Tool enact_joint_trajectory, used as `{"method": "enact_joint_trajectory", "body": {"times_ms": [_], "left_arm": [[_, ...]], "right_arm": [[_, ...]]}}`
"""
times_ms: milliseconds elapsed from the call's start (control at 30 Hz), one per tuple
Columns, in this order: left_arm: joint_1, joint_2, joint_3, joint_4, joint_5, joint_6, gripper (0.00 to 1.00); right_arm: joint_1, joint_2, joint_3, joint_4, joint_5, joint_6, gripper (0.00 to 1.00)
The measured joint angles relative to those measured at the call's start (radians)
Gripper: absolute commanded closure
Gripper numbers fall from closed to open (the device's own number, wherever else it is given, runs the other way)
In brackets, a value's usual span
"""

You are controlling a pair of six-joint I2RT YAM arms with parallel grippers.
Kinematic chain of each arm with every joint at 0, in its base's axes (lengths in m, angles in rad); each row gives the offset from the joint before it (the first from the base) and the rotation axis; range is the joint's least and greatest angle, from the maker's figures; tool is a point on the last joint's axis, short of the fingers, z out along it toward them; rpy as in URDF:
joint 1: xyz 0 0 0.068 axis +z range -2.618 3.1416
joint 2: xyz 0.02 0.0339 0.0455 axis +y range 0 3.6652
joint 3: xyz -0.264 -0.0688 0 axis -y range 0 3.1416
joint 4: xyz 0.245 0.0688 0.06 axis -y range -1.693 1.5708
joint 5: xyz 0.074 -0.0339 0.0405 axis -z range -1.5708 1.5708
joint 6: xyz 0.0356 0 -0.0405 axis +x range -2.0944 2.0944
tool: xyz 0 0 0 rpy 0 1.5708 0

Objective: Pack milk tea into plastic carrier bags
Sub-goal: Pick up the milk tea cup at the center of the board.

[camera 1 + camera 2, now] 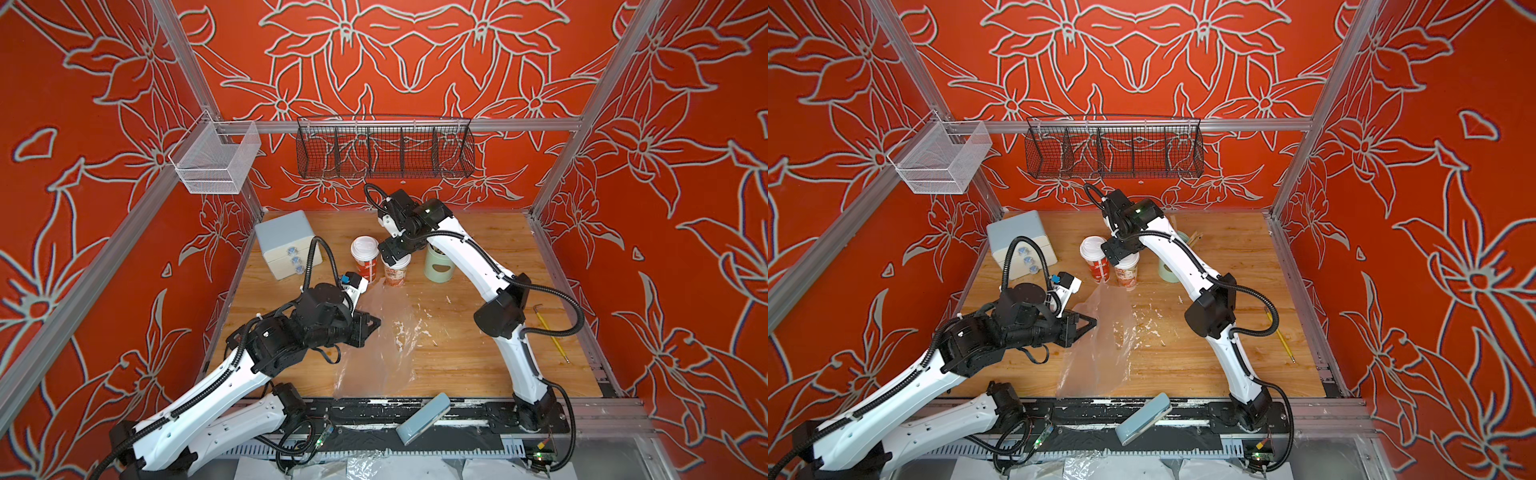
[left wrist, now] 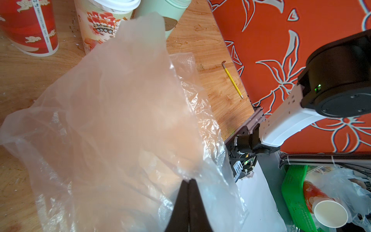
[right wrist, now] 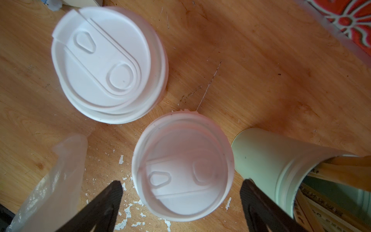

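Pinching the clear bag (image 2: 120,100) lying near, your left gripper (image 2: 189,180) is clamped tight; your right gripper (image 3: 181,181) hangs wide over the cream cup (image 3: 180,140), far side, just right of the red cup (image 1: 365,257).

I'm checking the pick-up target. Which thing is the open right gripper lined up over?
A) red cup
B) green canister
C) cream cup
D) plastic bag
C: in the right wrist view, the white lid of the cream cup sits framed between the two spread fingers of the right gripper.
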Motion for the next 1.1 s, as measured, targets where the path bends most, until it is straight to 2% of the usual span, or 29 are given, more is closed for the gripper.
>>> {"method": "enact_joint_trajectory", "body": {"times_ms": [467, 867, 1100], "left_arm": [[0.000, -0.008, 0.000, 0.001, -0.014, -0.003, 1.00], [0.000, -0.008, 0.000, 0.008, -0.014, -0.003, 1.00], [0.000, -0.021, -0.014, 0.013, -0.014, -0.003, 1.00]], "right_arm": [[0.000, 0.013, 0.000, 0.001, -0.004, 0.003, 0.07], [-0.001, 0.030, 0.000, 0.002, -0.017, 0.014, 0.16], [-0.005, 0.030, 0.000, 0.002, -0.018, 0.019, 0.16]]}}
